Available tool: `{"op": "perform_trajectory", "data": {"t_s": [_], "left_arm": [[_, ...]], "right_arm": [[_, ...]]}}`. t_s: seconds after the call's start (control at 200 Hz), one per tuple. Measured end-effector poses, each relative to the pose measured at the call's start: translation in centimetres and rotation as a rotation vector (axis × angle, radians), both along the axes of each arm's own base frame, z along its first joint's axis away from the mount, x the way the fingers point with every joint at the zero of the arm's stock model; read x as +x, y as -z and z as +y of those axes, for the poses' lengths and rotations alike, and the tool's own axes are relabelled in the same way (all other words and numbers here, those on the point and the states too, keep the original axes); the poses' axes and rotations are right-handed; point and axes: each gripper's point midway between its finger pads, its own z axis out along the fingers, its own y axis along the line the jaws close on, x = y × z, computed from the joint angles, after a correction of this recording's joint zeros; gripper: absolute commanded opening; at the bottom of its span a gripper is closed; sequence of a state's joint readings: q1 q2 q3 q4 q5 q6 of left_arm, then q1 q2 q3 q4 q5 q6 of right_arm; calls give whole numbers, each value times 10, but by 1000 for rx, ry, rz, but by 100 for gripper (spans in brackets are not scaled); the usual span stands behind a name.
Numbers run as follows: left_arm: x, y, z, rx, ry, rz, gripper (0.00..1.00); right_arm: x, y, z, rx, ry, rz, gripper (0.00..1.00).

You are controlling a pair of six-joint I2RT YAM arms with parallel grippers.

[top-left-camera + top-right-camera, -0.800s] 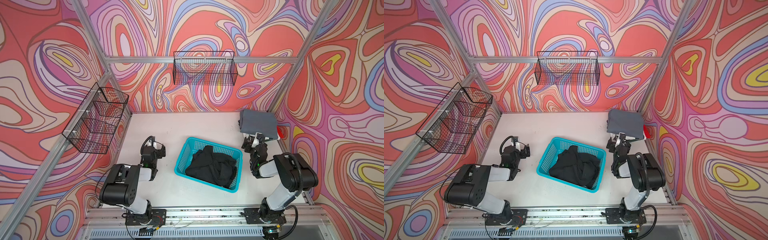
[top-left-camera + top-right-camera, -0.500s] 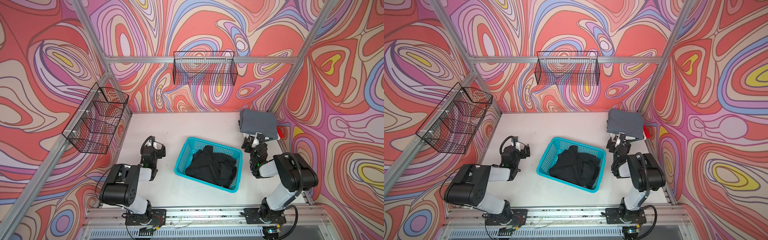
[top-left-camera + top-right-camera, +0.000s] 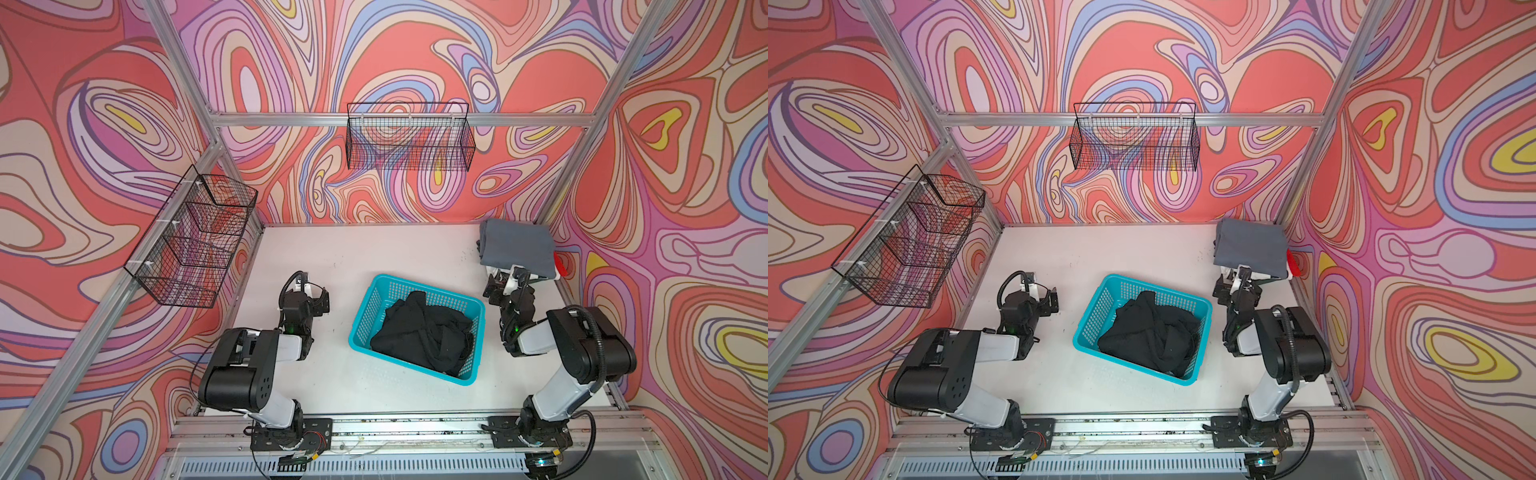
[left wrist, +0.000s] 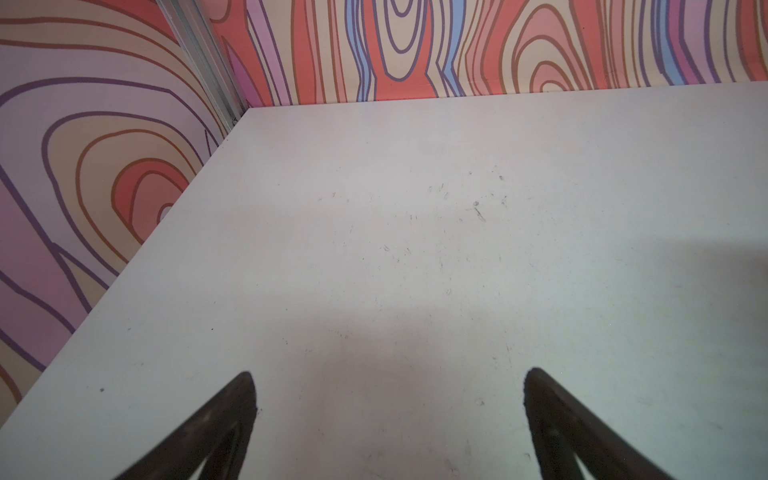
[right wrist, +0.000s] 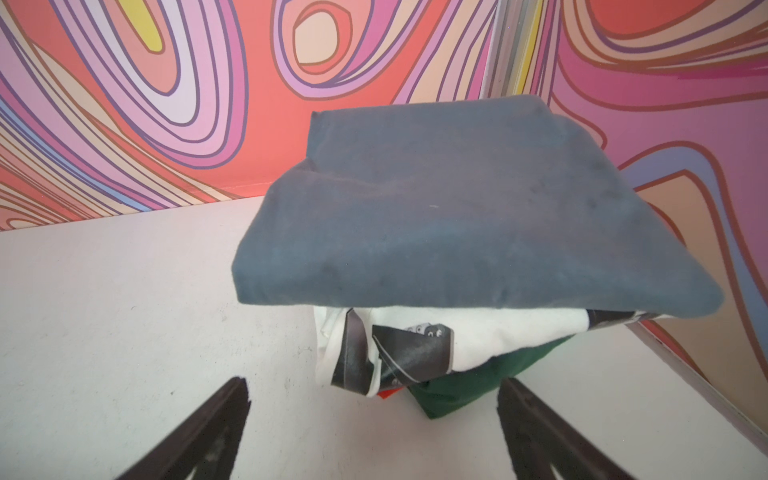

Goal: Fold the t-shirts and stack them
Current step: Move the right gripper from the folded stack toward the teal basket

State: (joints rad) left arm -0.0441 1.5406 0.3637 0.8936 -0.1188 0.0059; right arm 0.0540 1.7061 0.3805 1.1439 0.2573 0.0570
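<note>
Two arms, the left arm and the right arm, are bolted to a metal rail along the near edge of a white table. Most of the table is bare, matt and flecked with small dark scuffs. Three walls printed with swirls of red, pink, lilac, blue and yellow close it in at the left, the far side and the right, with aluminium posts at the corners. A black wire basket hangs on the far wall, and a tiered wire rack hangs on the left wall.

In both top views a turquoise plastic basket sits on the table between the arms, and a crumpled black t-shirt lies inside it. A folded pile fills the far right corner. It has a grey t-shirt on top, a white t-shirt with a dark print under it, then a green t-shirt, with a sliver of a red t-shirt at the bottom.

The left gripper hangs low over bare table, left of the plastic basket, with its fingers spread wide and nothing between them. The right gripper sits just on the near side of the pile, its fingers also spread wide, gripping nothing
</note>
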Motion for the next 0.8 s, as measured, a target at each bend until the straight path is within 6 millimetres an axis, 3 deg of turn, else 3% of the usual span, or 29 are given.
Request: {"op": "perform_trajectory", "data": {"t_s": [0.336,0.421,0.541,0.606,0.796], "left_arm": [[-2,-3,-1,8,-12,-4,100],[-9,-25,-7,40,-32,-43,100],[-18,-75,-18,62,-67,-166,100],[-25,-88,-20,60,-90,-180,100],[-34,-125,-26,-44,-147,-125,100]], "right_arm": [[-2,1,-3,2,19,15,95],[-5,-6,-11,13,70,30,95],[-2,-34,-17,53,119,4,98],[4,-49,-17,95,128,14,98],[10,-99,7,271,73,61,98]]}}
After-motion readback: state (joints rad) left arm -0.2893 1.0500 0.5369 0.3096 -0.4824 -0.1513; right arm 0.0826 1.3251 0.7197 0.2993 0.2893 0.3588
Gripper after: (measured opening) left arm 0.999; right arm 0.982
